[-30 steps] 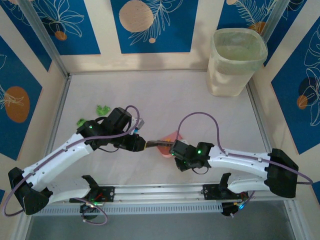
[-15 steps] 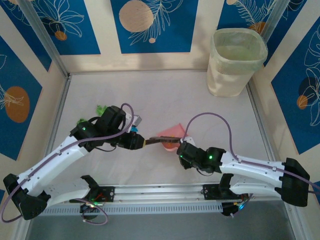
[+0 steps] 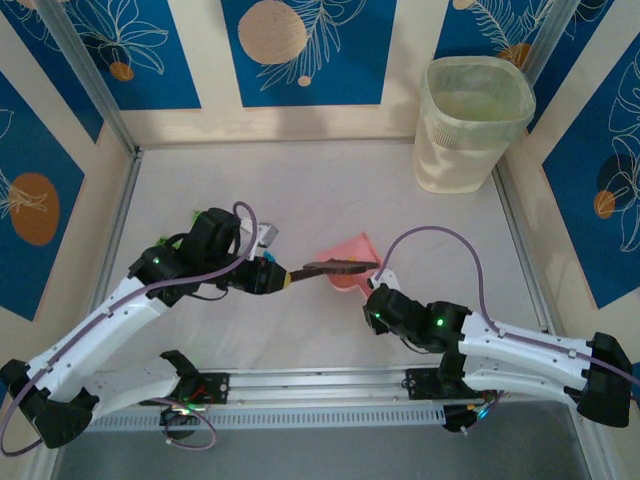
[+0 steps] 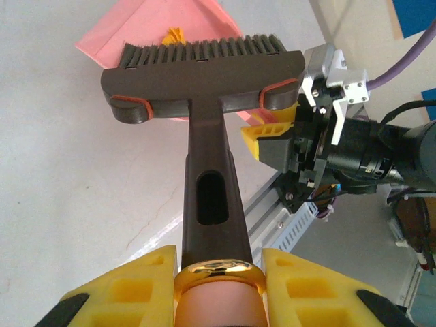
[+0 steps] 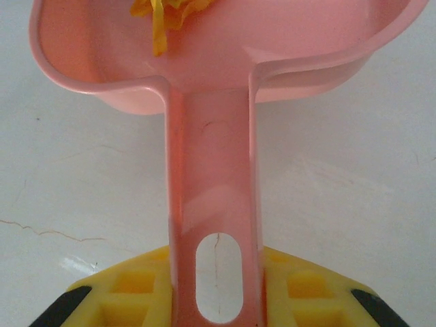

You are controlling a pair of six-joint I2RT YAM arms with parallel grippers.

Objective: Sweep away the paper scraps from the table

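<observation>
My left gripper [image 3: 276, 278] [image 4: 218, 276] is shut on the handle of a dark brush [image 3: 338, 266] [image 4: 204, 68]. The bristles hover above the pink dustpan [image 3: 352, 250] [image 4: 139, 27]. My right gripper [image 3: 375, 293] [image 5: 216, 289] is shut on the dustpan's handle [image 5: 211, 170] from the near side. An orange paper scrap [image 5: 163, 13] [image 4: 174, 34] lies inside the pan. Green paper scraps [image 3: 198, 214] lie on the table [image 3: 330, 185] just beyond the left arm, partly hidden by it.
A pale translucent waste bin [image 3: 472, 120] stands at the far right corner. Aluminium rails [image 3: 320, 385] run along the near edge and both sides. Cream walls with blue panels close in the back and sides.
The dustpan and brush head have shifted away from the near edge and slightly right. The right arm has drawn back to the right, and the left wrist has moved left. Both grips stay unchanged.
</observation>
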